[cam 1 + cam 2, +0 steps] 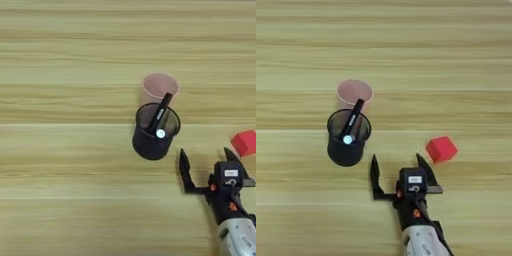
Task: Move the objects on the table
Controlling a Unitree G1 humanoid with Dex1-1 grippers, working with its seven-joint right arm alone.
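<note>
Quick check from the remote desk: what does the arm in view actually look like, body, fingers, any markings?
The right arm has a rounded silver forearm ending in a black gripper with two pointed black fingers. The gripper's black block carries a small white label, with small orange-red spots on the black wrist section below it.

Black mesh pen cup (348, 138) holding marker (352, 122), pink cup (354, 93) just behind, red cube (441, 149) apart on table (456, 60)

Wood-grain table (456, 60), black mesh pen cup (347, 142), translucent pink plastic cup (354, 92), matt red cube (441, 149)
</note>
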